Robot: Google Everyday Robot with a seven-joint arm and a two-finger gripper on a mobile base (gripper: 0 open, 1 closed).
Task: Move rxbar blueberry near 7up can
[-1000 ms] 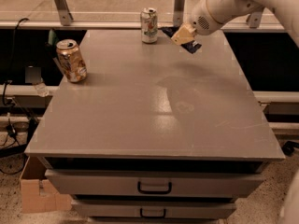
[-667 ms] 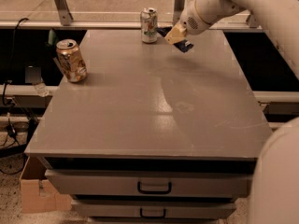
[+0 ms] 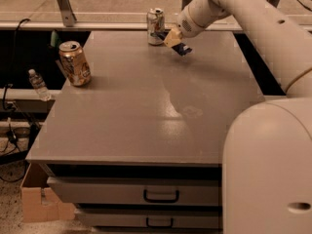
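The 7up can [image 3: 156,26], silvery with green markings, stands upright at the far edge of the grey table [image 3: 146,111]. My gripper [image 3: 174,41] is just right of the can, low over the table, and is opening around the rxbar blueberry [image 3: 182,48], a dark navy wrapper that sticks out to the right below the fingers. The bar hangs just above the table, a short gap from the can.
A gold-tan dented can [image 3: 75,63] stands near the table's left edge. My white arm [image 3: 253,28] reaches across the right side of the view and its base [image 3: 268,169] fills the lower right. Drawers [image 3: 161,195] are below the tabletop. A small bottle [image 3: 38,85] lies left of the table.
My gripper has moved left with the bar, from the table's far right area to right beside the 7up can. The arm's base has swung into the lower right of the view.
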